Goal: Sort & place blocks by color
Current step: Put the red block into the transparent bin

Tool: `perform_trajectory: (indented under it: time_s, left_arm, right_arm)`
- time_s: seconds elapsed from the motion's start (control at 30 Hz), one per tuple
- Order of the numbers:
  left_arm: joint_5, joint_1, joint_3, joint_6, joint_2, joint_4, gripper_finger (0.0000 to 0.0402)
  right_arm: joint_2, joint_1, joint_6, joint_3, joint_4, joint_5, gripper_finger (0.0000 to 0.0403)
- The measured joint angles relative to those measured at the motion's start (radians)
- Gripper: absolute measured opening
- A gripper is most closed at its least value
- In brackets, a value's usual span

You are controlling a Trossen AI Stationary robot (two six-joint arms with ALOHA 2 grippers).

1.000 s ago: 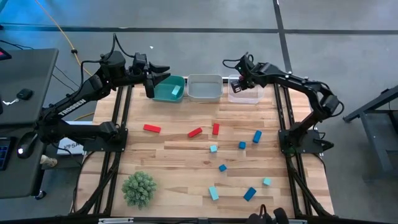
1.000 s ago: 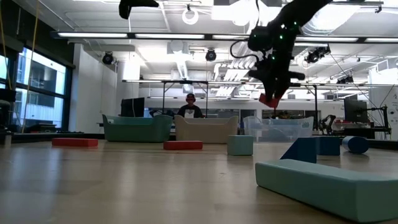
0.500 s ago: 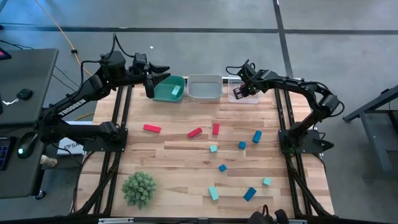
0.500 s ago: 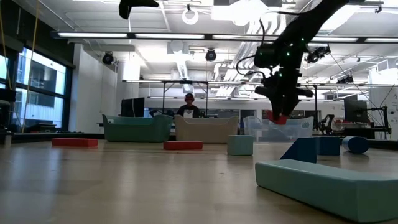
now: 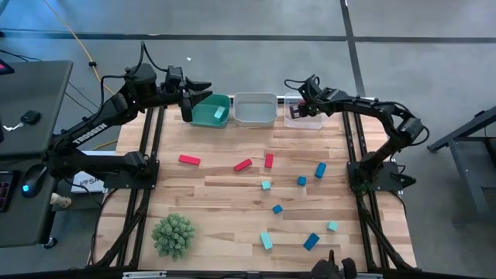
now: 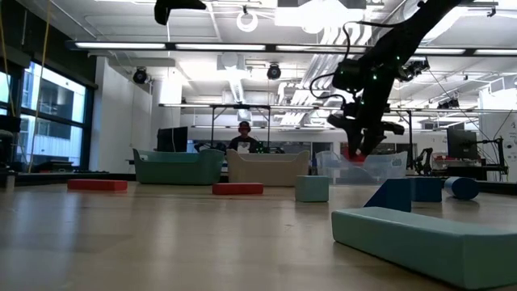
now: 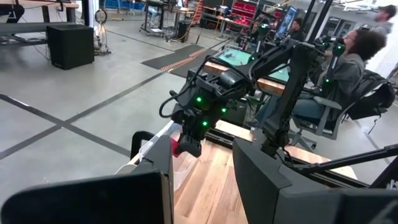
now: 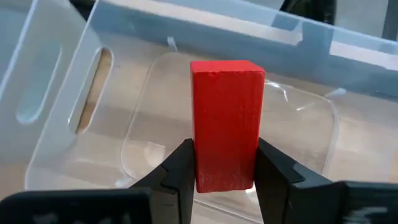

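Note:
My right gripper [image 5: 297, 110] hangs over the clear bin [image 5: 305, 115] at the table's far edge, shut on a red block [image 8: 227, 106]. The low view shows it [image 6: 359, 149] just above that bin [image 6: 361, 168]. My left gripper [image 7: 202, 180] waits open above the teal bin [image 5: 209, 112], which holds a teal block [image 5: 220, 113]. Red bars [image 5: 189, 160] [image 5: 243, 164] [image 5: 269, 160] lie flat mid-table. Blue blocks [image 5: 320, 170] and teal blocks [image 5: 266, 240] lie nearer the near edge. My right gripper pinches the red block between its two fingers [image 8: 180, 168], one on each side face at the block's gripper end [image 8: 224, 171]. The fingers come from above, pointing down. The block is lifted clear and reaches past the fingertips toward the clear bin's floor [image 8: 155, 143].
A grey bin [image 5: 255, 109] stands between the teal and clear bins. A green spiky plant ball [image 5: 173, 235] sits near the table's near left corner. A person sits in the room beyond the far edge [image 6: 245, 139]. Bare wood lies left of the red bars.
My right gripper has come down with the red block, from above the clear bin to just over its opening, staying shut on the block. The left arm has kept still.

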Motion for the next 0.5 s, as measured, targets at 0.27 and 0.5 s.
perform_trajectory:
  time_s: [0.27,0.5]
  left_arm:
    - [-0.004,0.000,0.000,0.000,0.000,0.000,0.0090]
    - [-0.008,0.001,0.000,0.000,0.000,0.000,0.0090]
  right_arm:
    - [0.026,-0.034,-0.022,0.088,-0.067,-0.033,0.0104]
    - [0.154,-0.019,-0.104,0.192,-0.199,-0.066,0.0104]
